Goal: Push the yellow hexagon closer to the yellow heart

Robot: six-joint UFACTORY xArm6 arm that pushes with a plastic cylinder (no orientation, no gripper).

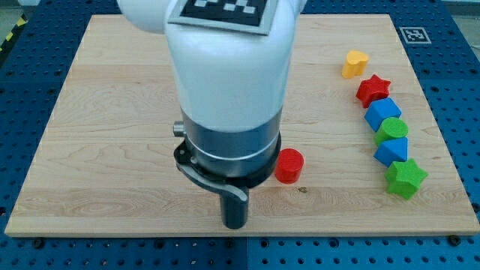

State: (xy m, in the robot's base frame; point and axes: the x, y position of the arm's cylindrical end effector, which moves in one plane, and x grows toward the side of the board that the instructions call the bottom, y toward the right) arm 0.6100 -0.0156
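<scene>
The yellow heart (355,63) lies near the view's upper right, at the top of a column of blocks. No yellow hexagon shows; the arm's large white and grey body (229,82) covers the middle of the board and may hide it. My tip (236,226) rests near the board's bottom edge, below and left of a red cylinder (289,166), touching no visible block. The heart is far up and right of the tip.
Below the heart, down the view's right side, lie a red star (373,90), a blue block (382,113), a green round block (392,130), a second blue block (391,151) and a green star (406,178). The wooden board (97,150) sits on a blue perforated table.
</scene>
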